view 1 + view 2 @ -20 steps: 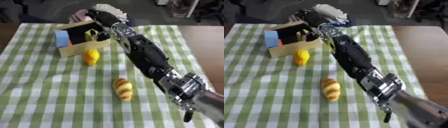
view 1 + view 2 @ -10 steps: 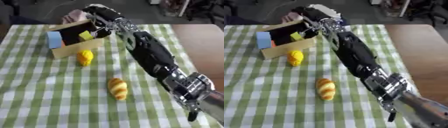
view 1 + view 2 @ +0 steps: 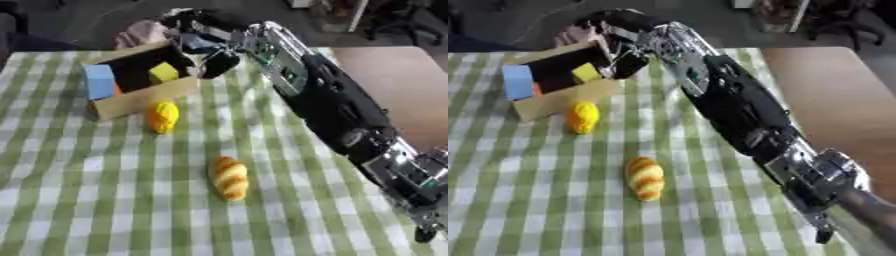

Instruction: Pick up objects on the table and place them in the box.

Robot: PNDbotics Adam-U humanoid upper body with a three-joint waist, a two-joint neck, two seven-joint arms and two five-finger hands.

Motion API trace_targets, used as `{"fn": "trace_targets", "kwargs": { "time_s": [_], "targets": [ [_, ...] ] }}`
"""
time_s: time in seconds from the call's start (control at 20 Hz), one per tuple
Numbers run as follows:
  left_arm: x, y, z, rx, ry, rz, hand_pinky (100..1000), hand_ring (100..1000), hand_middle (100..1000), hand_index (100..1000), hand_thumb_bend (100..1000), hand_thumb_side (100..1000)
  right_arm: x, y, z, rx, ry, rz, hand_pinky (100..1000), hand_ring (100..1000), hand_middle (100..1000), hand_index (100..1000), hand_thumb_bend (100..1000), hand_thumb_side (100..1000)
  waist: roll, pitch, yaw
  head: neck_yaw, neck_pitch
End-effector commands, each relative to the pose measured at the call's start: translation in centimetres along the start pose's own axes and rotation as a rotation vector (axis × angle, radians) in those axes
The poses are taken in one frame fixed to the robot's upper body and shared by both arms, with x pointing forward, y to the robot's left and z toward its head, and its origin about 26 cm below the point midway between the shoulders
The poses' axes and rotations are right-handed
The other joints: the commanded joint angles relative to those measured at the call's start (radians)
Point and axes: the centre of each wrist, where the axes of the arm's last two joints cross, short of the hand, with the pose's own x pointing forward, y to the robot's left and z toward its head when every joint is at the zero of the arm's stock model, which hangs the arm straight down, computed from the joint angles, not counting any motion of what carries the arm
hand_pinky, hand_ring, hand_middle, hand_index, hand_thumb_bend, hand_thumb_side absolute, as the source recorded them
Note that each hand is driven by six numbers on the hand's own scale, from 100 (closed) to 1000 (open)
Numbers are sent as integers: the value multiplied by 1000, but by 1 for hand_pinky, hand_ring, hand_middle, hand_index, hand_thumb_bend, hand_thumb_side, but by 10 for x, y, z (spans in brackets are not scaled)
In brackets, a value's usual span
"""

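An open cardboard box [image 3: 144, 96] stands at the far left of the checked cloth, with a blue block [image 3: 99, 81] and a yellow block [image 3: 163, 73] inside. My right arm [image 3: 337, 107] stretches from the lower right up to it. My right hand [image 3: 217, 61] hangs at the box's right corner, dark and blurred, so its state is unclear. A yellow lemon-like fruit [image 3: 162, 116] lies just in front of the box. A golden bread roll [image 3: 645, 177] lies alone further forward on the cloth. My left hand is out of sight.
The green-and-white cloth [image 3: 105, 200] covers most of the table, and bare brown tabletop [image 3: 833, 90] shows at the right. Something pink [image 3: 140, 33] sits behind the box. Chair legs and dark floor lie beyond the far edge.
The whole picture has shifted, so the camera moved. Relative to the box, my right hand has drawn from over the inside toward the right corner. Fruit and roll lie as before.
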Motion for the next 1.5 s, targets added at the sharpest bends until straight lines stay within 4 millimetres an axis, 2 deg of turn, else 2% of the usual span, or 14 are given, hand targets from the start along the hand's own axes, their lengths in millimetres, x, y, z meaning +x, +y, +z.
{"fn": "trace_targets", "kwargs": {
  "time_s": [0.05,0.3,0.7,0.85,1.05,1.2,1.5],
  "targets": [
    [6,7,-5,12,-30,-28,695,583,622,811,241,625,11,-4,-6,67,-29,35,862,890,931,1000,100,252,0,-17,2,-1,-12],
    [6,6,-4,7,-27,-25,695,582,621,811,242,626,13,19,-23,160,-34,9,865,899,942,1000,100,258,5,-16,5,-5,-10],
    [6,4,-3,-1,-25,-18,695,582,621,811,243,628,10,39,-35,177,-9,-23,856,890,928,1000,100,273,9,-14,12,-17,-6],
    [6,3,-3,-3,-24,-16,696,582,621,812,244,629,5,47,-37,182,31,-39,852,886,920,1000,100,341,10,-13,13,-21,-5],
    [6,2,-3,-9,-24,-13,696,577,621,812,244,631,-3,56,-39,187,90,-61,848,882,916,1000,100,378,11,-11,15,-24,-4],
    [6,2,-3,-10,-24,-11,696,576,621,812,244,632,-9,66,-40,202,125,-78,847,881,912,1000,100,462,12,-10,17,-26,-9],
    [6,1,-3,-14,-25,-7,697,575,621,812,246,632,-17,82,-41,257,180,-69,853,883,902,995,100,566,12,-8,20,-33,-6]
  ]
}}
